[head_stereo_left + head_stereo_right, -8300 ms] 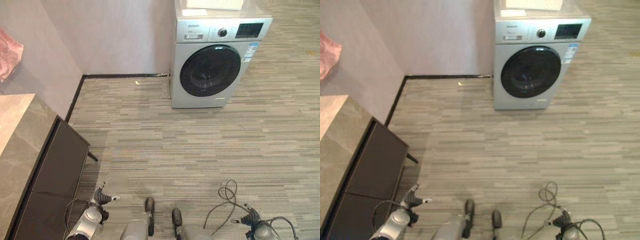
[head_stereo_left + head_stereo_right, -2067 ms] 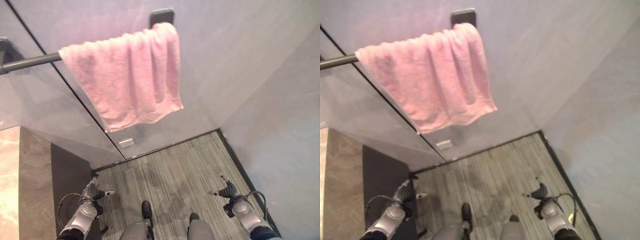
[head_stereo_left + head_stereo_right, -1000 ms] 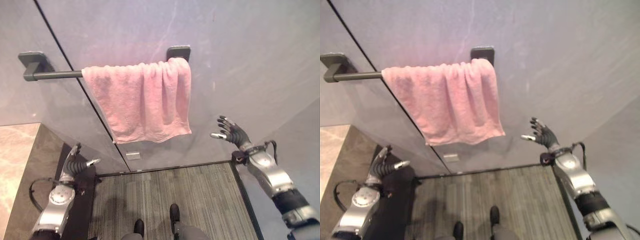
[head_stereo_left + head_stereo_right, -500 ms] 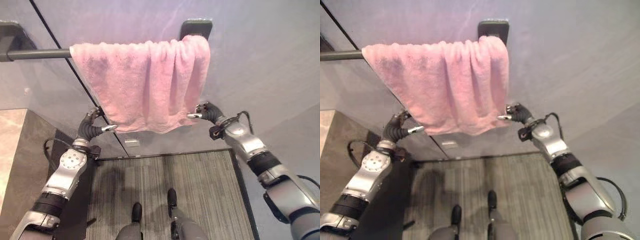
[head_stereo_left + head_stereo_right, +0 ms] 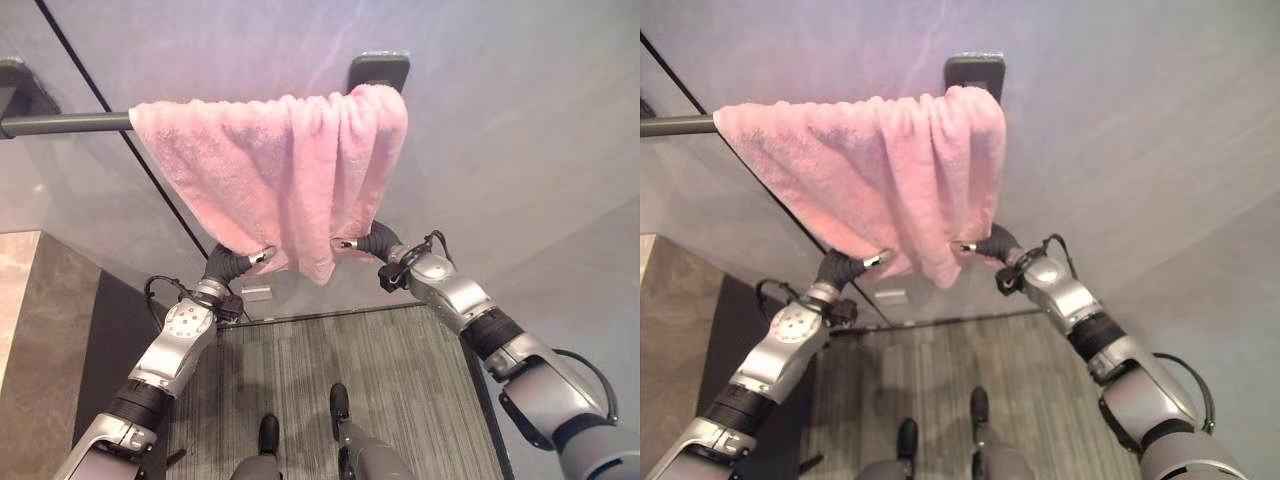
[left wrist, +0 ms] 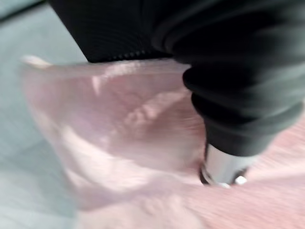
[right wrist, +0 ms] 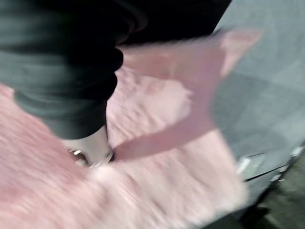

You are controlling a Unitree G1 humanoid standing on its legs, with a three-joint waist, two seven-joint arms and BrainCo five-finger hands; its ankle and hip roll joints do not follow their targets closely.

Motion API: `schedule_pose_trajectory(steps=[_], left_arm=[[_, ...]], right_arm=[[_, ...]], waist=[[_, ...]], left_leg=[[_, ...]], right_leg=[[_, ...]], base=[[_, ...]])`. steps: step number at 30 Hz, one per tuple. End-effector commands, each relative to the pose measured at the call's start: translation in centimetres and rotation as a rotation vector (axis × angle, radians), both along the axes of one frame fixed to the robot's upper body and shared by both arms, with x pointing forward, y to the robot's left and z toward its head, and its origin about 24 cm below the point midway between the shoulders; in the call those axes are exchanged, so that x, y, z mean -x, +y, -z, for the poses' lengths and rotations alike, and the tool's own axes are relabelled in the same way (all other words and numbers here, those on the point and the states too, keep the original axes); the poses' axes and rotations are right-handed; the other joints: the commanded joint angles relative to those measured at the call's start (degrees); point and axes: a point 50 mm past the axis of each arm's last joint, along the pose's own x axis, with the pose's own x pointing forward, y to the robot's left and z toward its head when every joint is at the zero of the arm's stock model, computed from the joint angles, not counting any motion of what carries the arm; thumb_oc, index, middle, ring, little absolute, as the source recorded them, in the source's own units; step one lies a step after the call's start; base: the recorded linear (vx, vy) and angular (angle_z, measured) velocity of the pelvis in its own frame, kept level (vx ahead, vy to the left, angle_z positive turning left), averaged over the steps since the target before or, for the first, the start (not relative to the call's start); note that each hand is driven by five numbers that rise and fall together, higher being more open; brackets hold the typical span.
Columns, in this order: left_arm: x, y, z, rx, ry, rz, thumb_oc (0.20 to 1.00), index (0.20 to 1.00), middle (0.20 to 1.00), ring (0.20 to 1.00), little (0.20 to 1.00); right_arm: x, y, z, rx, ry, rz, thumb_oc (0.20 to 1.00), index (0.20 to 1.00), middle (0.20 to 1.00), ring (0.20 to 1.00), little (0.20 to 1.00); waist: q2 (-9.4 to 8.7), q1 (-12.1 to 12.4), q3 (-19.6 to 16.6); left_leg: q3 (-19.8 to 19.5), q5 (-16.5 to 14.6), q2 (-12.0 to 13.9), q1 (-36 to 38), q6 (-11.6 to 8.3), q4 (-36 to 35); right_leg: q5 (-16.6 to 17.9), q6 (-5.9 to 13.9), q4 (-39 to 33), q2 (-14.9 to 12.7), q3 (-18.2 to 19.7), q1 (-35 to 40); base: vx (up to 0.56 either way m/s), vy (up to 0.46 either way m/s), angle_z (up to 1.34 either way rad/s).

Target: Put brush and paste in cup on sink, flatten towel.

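A pink towel (image 5: 270, 170) hangs over a dark wall bar (image 5: 60, 123), bunched in folds toward the bar's right bracket (image 5: 378, 70). My left hand (image 5: 228, 265) is at the towel's lower left edge, thumb in front of the cloth and fingers behind it. At the lower right edge my right hand (image 5: 372, 242) holds the cloth the same way. The left wrist view has the thumb (image 6: 221, 167) pressed onto pink cloth (image 6: 119, 124). In the right wrist view the thumb (image 7: 93, 145) also lies on the towel (image 7: 157, 109). The hem hangs in a point between the hands.
A stone counter (image 5: 20, 300) with a dark cabinet side (image 5: 100, 340) stands at the left. A small plate (image 5: 256, 292) sits low on the wall behind the towel. Striped flooring (image 5: 400, 400) lies below, and a side wall closes the right.
Both hands have moved inward along the towel's lower edge and closed on it. The hem, straight before, now hangs in a point between them.
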Motion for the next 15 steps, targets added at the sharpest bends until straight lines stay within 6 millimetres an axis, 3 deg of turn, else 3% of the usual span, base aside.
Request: schedule_pose_trajectory(steps=[1, 4, 6, 8, 9, 11, 13, 15], left_arm=[[-0.1, -1.1, -2.0, 0.053, -0.091, 0.055, 0.2, 0.2, 0.2, 0.2, 0.2], [1.0, -0.3, -1.8, 0.072, -0.103, 0.017, 0.2, 0.2, 0.2, 0.2, 0.2], [2.6, 0.1, -4.9, 0.128, -0.278, 0.006, 0.2, 0.2, 0.2, 0.2, 0.2], [3.6, 0.2, -5.9, 0.279, -0.368, -0.047, 0.2, 0.2, 0.2, 0.2, 0.2], [3.6, 0.2, -5.9, 0.28, -0.367, -0.048, 0.2, 0.2, 0.2, 0.2, 0.2], [4.5, 0.7, -3.8, 0.431, -0.336, -0.232, 0.2, 0.2, 0.2, 0.2, 0.2], [4.4, 1.9, -1.0, 0.273, -0.249, -0.395, 0.235, 0.235, 0.235, 0.235, 0.235], [4.2, 2.7, 3.0, 0.058, -0.074, -0.47, 0.2, 0.2, 0.2, 0.2, 0.2]], right_arm=[[0.0, -0.7, -3.3, -0.148, -0.146, 0.046, 0.2, 0.2, 0.2, 0.2, 0.2], [1.7, -1.6, -3.3, -0.278, -0.195, 0.083, 0.2, 0.2, 0.2, 0.2, 0.2], [4.4, -1.5, -5.4, -0.499, -0.315, 0.031, 0.2, 0.2, 0.2, 0.2, 0.2], [5.8, -0.1, -6.1, -0.663, -0.332, -0.042, 0.2, 0.2, 0.2, 0.2, 0.2], [5.8, -0.1, -6.0, -0.663, -0.331, -0.042, 0.2, 0.2, 0.2, 0.2, 0.2], [6.6, 1.2, -5.3, -0.767, -0.287, -0.061, 0.2, 0.2, 0.2, 0.2, 0.2], [6.3, 1.5, -3.6, -0.761, -0.232, -0.011, 0.2, 0.2, 0.2, 0.2, 0.2], [5.7, 0.4, -2.1, -0.593, -0.24, 0.098, 0.2, 0.2, 0.2, 0.2, 0.2]], waist=[[1.67, -0.6, -2.2], [2.07, -1.2, -3.6], [2.4, -1.5, -5.1], [2.18, -0.7, -5.6], [2.21, -0.8, -5.6], [1.91, 0.7, -5.8], [1.76, 1.6, -5.6], [1.82, 2.0, -5.3]], left_leg=[[2.9, -0.5, -0.6, 1.6, -0.97, 3.7], [2.8, -1.0, -0.2, 4.4, -0.88, 2.3], [2.3, -1.3, 0.1, 6.4, -0.87, 0.5], [1.5, -1.5, 0.0, 6.9, -0.91, 0.2], [1.5, -1.5, 0.0, 6.9, -0.9, 0.2], [0.2, -1.5, -0.3, 6.9, -0.75, 0.2], [-0.3, -1.4, -0.4, 6.8, -0.73, 0.3], [-0.5, -1.2, -0.5, 6.7, -0.68, 0.4]], right_leg=[[-5.0, 4.65, 0.1, -1.5, -1.7, 8.2], [-6.0, 4.39, 0.1, -1.3, -2.0, 10.3], [-7.0, 4.16, 0.1, -1.3, -2.7, 12.0], [-7.4, 3.86, 0.1, -1.6, -3.2, 12.7], [-7.4, 3.87, 0.1, -1.6, -3.2, 12.8], [-7.7, 3.55, 0.1, -2.2, -4.4, 13.6], [-7.7, 3.52, 0.1, -2.4, -4.8, 13.9], [-7.6, 3.64, 0.1, -2.5, -5.2, 14.0]], base=[[0.09, 0.003, -0.01], [0.11, 0.015, -0.01], [0.1, 0.023, 0.01], [0.03, 0.005, 0.06], [-0.03, -0.011, 0.08], [-0.01, -0.019, 0.31], [-0.01, -0.02, 0.37], [-0.05, -0.009, 0.28]])
